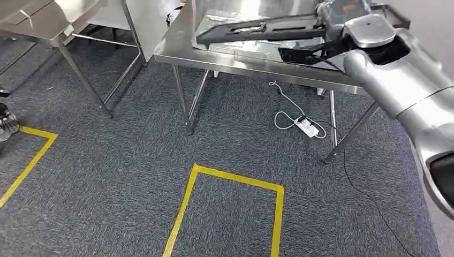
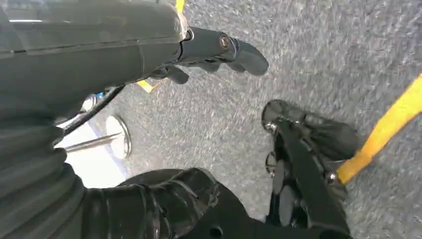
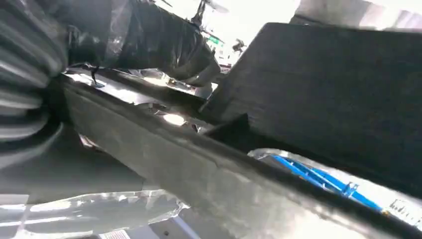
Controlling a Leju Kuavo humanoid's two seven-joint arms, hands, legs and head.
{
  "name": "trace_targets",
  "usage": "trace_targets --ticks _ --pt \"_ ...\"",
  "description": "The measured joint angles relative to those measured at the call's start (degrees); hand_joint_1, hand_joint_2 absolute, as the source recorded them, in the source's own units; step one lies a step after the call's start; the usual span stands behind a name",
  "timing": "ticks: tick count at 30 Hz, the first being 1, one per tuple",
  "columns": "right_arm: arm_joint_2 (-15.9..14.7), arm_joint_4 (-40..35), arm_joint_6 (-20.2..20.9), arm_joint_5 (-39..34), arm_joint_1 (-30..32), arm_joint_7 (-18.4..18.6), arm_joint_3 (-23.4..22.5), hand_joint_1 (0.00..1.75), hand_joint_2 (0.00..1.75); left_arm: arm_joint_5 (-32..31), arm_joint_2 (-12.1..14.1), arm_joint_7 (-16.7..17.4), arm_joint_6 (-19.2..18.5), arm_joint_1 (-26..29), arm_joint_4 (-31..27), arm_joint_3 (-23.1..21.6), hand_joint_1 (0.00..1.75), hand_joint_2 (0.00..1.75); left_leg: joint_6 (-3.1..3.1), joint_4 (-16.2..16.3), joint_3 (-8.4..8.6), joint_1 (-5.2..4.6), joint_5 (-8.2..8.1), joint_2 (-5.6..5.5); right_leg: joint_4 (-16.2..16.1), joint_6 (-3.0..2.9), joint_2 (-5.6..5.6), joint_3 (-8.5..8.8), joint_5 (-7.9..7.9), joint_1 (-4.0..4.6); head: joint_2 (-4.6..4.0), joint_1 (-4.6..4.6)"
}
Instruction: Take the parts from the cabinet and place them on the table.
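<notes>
Right hand (image 3: pixel 149 45) seemingly grips the long black part (image 1: pixel 257 29) over the table (image 1: pixel 235 61); lower it flat before letting go; left hand (image 2: pixel 214 50) hangs empty, fingers apart.

Speckled blue-grey carpet (image 1: pixel 107 176) carries yellow tape outlines (image 1: pixel 230 176); the desk (image 1: pixel 176 51) is silver steel, the long part (image 1: pixel 257 29) black.

Brushed steel table (image 1: pixel 235 60) at upper centre, glossy; the black parts (image 1: pixel 262 29) on it look matt (plastic, seemingly), over a flat silvery panel. Carpet (image 1: pixel 134 176) grey, rough weave, with smooth yellow tape (image 1: pixel 235 178). Right arm (image 1: pixel 407 85) satin silver metal
</notes>
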Motion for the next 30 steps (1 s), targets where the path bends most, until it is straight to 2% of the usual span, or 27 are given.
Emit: trace_targets --ticks 1,2,3,6,7,8,9,11,12,13,14,15,16,17,18,19,20,22,23,24,25,27,28,29,30 --pt "0.11 0.04 0.0 0.0 0.0 0.02 0.0 1.75 1.75 0.0 0.02 0.0 0.02 -0.02 0.0 0.02 0.0 1.75 0.01 -4.89 2.1 0.06 2.71 -0.02 0.69 0.27 0.12 -0.03 -0.53 -0.09 -0.02 0.0" --pt "0.13 0.13 0.02 0.02 0.0 0.02 0.0 1.75 1.75 0.0 0.09 0.2 0.11 0.08 0.0 0.07 0.0 1.75 0.05 -8.17 3.47 0.12 3.13 -0.32 1.54 0.68 0.16 -0.28 -1.16 -0.13 0.0 0.02" --pt "0.13 0.24 0.0 0.02 -0.12 0.02 0.0 1.75 1.75 0.0 0.07 0.44 0.13 0.06 0.0 0.07 0.0 1.75 0.13 -8.97 4.0 0.1 2.59 -0.7 2.64 1.08 0.44 -1.07 -1.54 0.37 -0.02 -0.02" --pt "0.15 0.72 0.0 0.13 0.2 -0.09 0.02 1.75 1.75 -0.04 0.09 0.68 0.72 -0.07 0.0 0.15 0.0 1.75 0.92 -8.54 3.43 -0.23 2.35 -0.64 2.36 1.56 0.68 -1.33 -1.44 0.18 0.0 0.11" --pt "0.13 0.85 -0.04 0.2 0.21 -0.22 0.0 1.75 1.75 -0.11 0.09 0.7 0.83 -0.09 0.0 0.22 0.0 1.75 1.26 -8.89 3.66 0.13 2.53 -0.55 2.41 1.77 0.78 -1.3 -1.6 0.19 0.0 0.09" --pt "0.09 0.98 -0.09 0.26 0.29 -0.35 0.0 1.75 1.75 -0.2 0.11 0.81 0.98 -0.09 0.0 0.26 0.0 1.75 1.51 -9.23 4.0 0.28 2.61 -0.37 3.02 2.09 0.37 -1.65 -2.16 0.0 0.0 0.13" --pt "0.11 1.12 -0.11 0.31 0.22 -0.44 0.0 1.75 1.75 -0.2 0.11 0.92 1.14 -0.09 -0.02 0.33 0.0 1.75 1.82 -9.45 4.24 0.29 2.59 -0.39 5.05 2.39 -0.2 -2.45 -3.43 0.01 0.0 0.13" --pt "0.09 1.42 -0.31 0.66 0.25 -0.55 0.0 1.75 1.75 -0.2 0.11 1.09 1.14 -0.12 0.0 0.37 0.0 1.75 2.06 -9.57 4.62 0.27 2.55 -0.39 13.31 2.92 -0.37 -6.5 -6.98 -0.31 0.0 0.13" --pt "0.09 1.66 -0.31 0.74 0.39 -0.59 0.0 1.75 1.75 -0.2 0.11 1.2 1.16 -0.11 0.0 0.39 0.0 1.75 2.18 -9.57 4.74 0.28 2.42 -0.4 17.17 3.07 -0.42 -8.68 -8.23 -0.45 -0.02 0.13" --pt "0.09 1.86 -0.33 0.9 0.62 -0.66 0.0 1.75 1.75 -0.2 0.11 1.22 1.14 -0.09 0.0 0.42 0.0 1.75 2.22 -9.56 4.96 0.29 2.25 -0.39 19.52 3.17 -0.53 -10.3 -8.33 -0.58 -0.02 0.13" --pt "0.06 2.05 -0.31 0.94 0.82 -0.68 0.02 1.75 1.75 -0.24 0.11 1.27 1.16 -0.1 0.0 0.44 0.0 1.75 2.12 -9.56 5.23 0.3 2.07 -0.39 18.91 3.19 -0.57 -10.44 -7.04 -0.63 0.0 0.13" --pt "0.06 2.16 -0.31 0.98 0.89 -0.7 0.02 1.75 1.75 -0.28 0.11 1.29 1.16 -0.05 0.0 0.46 0.0 1.75 2.07 -9.55 5.59 0.32 1.78 -0.39 15.77 3.1 -0.59 -9.35 -4.41 -0.64 0.0 0.13" --pt "0.04 2.25 -0.31 0.98 0.85 -0.83 0.0 1.75 1.75 -0.33 0.09 1.31 1.16 0.0 0.0 0.48 0.0 1.75 1.92 -9.56 6.07 0.33 1.46 -0.37 10.41 2.86 -0.65 -7.0 -0.95 -0.62 0.0 0.13" --pt "0.0 2.3 -0.31 1.01 0.75 -0.85 0.0 1.75 1.75 -0.37 0.07 1.29 1.16 -0.03 0.0 0.48 0.0 1.75 1.7 -9.58 6.48 0.33 1.14 -0.33 5.12 2.56 -0.82 -4.69 1.85 -0.57 0.0 0.13" --pt "-0.02 2.38 -0.33 1.03 0.72 -0.85 0.0 1.75 1.75 -0.37 0.07 1.29 1.16 0.06 0.0 0.5 0.0 1.75 1.51 -9.81 6.59 0.26 0.96 -0.28 3.46 2.47 -0.99 -3.61 1.06 -0.3 -0.02 0.09" --pt "-0.02 2.43 -0.35 1.03 0.63 -0.9 0.0 1.75 1.75 -0.37 0.07 1.27 1.16 -0.08 0.0 0.52 0.0 1.75 1.19 -9.8 6.46 0.13 0.97 -0.35 2.44 2.14 -0.96 -3.17 1.32 0.29 0.0 0.13" --pt "-0.02 2.49 -0.35 1.03 0.62 -0.9 0.0 1.75 1.75 -0.37 0.07 1.27 1.16 -0.16 0.0 0.55 0.0 1.75 0.94 -9.88 6.42 0.16 0.97 -0.27 1.9 1.83 -0.94 -2.87 0.74 0.33 0.0 0.13" --pt "-0.02 2.62 -0.35 1.03 0.7 -1.0 0.0 1.75 1.75 -0.57 0.07 1.27 0.62 -0.16 0.0 0.57 0.0 1.75 0.43 -10.37 6.69 0.21 0.92 -0.14 1.88 1.48 -0.72 -2.91 0.54 0.42 0.0 0.11" --pt "0.0 2.6 -0.39 1.05 0.71 -1.05 0.0 1.75 1.75 -0.85 0.09 1.29 0.11 -0.28 0.0 0.57 0.0 1.75 -0.02 -10.17 6.45 0.12 0.25 -0.03 0.93 1.01 -0.67 -2.26 0.79 -0.4 0.0 0.04" --pt "0.28 2.62 -0.44 1.05 0.64 -1.12 0.0 1.75 1.75 -1.05 0.13 1.44 -0.2 -0.25 0.0 0.57 0.0 1.75 -0.03 -8.78 6.21 0.13 -0.4 -0.13 0.58 0.89 -0.62 -1.78 0.74 -0.17 0.0 0.07" --pt "0.28 2.71 -0.44 1.09 0.47 -1.09 0.0 1.75 1.75 -0.92 0.13 1.55 -0.24 -0.15 0.0 0.57 0.0 1.75 0.01 -5.5 4.62 0.11 -2.14 -0.15 0.59 0.31 -0.71 -1.63 0.64 -0.08 0.0 0.02" --pt "0.48 2.89 -0.46 1.22 0.61 -1.01 0.02 1.75 1.75 -0.63 0.13 1.79 -0.2 -0.03 0.0 0.63 0.0 1.75 0.0 3.15 0.03 0.15 -5.37 -0.17 0.74 -0.39 -0.66 -1.37 0.24 0.18 0.0 0.04" --pt "0.55 2.97 -0.46 1.22 0.76 -1.03 0.02 1.75 1.75 -0.7 0.13 1.9 -0.13 -0.02 0.0 0.63 0.0 1.75 -0.07 6.23 -1.96 0.12 -5.65 -0.19 0.82 -0.59 -0.54 -1.21 0.08 0.33 -0.02 0.02" --pt "0.61 3.04 -0.44 1.25 0.92 -1.14 0.06 1.75 1.75 -0.72 0.09 2.08 -0.18 -0.02 0.0 0.66 0.0 1.75 -0.07 6.75 -2.73 0.14 -4.9 -0.18 0.95 -0.61 -0.37 -1.04 -0.11 0.46 0.0 0.04" --pt "0.61 3.04 -0.44 1.22 1.0 -1.18 0.07 1.75 1.75 -0.72 0.04 2.14 -0.15 -0.03 0.0 0.66 0.0 1.75 -0.02 4.82 -2.27 0.14 -2.92 -0.18 1.19 -0.57 -0.21 -0.9 -0.36 0.5 0.0 0.04"
